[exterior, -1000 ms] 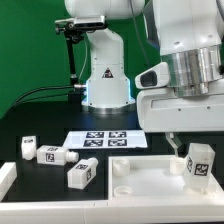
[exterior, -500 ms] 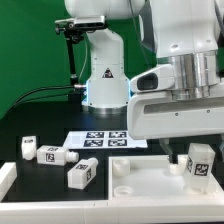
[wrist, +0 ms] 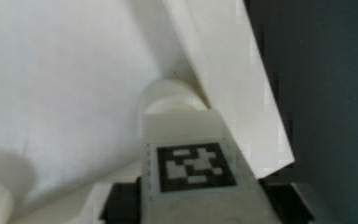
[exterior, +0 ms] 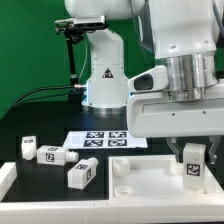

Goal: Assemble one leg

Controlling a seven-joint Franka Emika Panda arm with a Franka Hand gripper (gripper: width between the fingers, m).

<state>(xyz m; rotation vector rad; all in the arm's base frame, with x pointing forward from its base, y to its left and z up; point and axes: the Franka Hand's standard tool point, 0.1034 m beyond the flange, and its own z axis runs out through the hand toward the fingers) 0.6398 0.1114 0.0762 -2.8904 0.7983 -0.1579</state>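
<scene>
My gripper (exterior: 192, 152) is shut on a leg (exterior: 194, 166), a small white block with a black-and-white tag, and holds it upright over the right end of the big flat white panel (exterior: 140, 175). In the wrist view the leg (wrist: 195, 150) fills the lower middle between my dark fingers (wrist: 130, 200), with the white panel (wrist: 69, 90) beyond it. Three more legs lie on the black table at the exterior view's left: one (exterior: 27, 148), one (exterior: 54, 155) and one (exterior: 82, 172).
The marker board (exterior: 108, 139) lies flat behind the panel. The arm's white base (exterior: 105, 75) stands at the back, with a black cable and a green backdrop. A white rim piece (exterior: 6, 178) shows at the exterior view's lower left.
My gripper has moved slightly toward the exterior view's left and closed on the leg at the panel's right end. The other legs have not moved.
</scene>
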